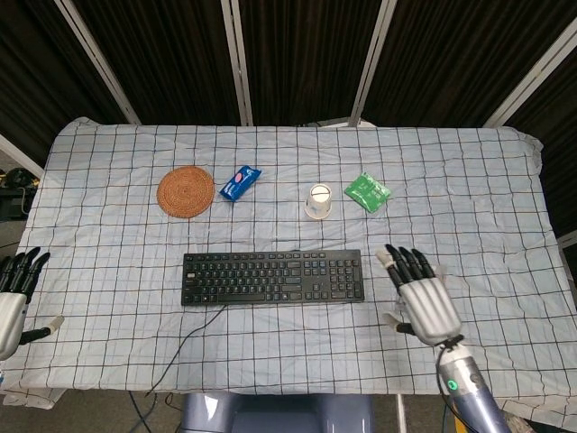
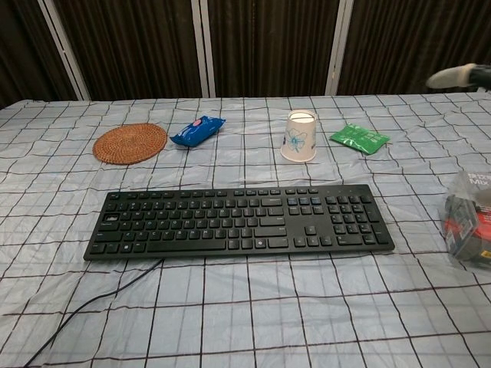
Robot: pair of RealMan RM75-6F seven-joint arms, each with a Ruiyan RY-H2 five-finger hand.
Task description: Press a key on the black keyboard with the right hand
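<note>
The black keyboard (image 1: 272, 277) (image 2: 239, 221) lies across the middle of the checked tablecloth, its cable trailing off the front left. My right hand (image 1: 422, 299) hovers to the right of the keyboard, raised well above the table, fingers spread and holding nothing. In the chest view only a fingertip (image 2: 449, 77) of it shows at the upper right edge. My left hand (image 1: 13, 299) hangs at the far left edge, off the table, fingers apart and empty.
A woven coaster (image 1: 185, 190), a blue packet (image 1: 239, 182), a white paper cup (image 1: 317, 200) and a green packet (image 1: 367, 191) lie behind the keyboard. A clear box of red things (image 2: 469, 222) sits at the right, hidden under my right hand in the head view.
</note>
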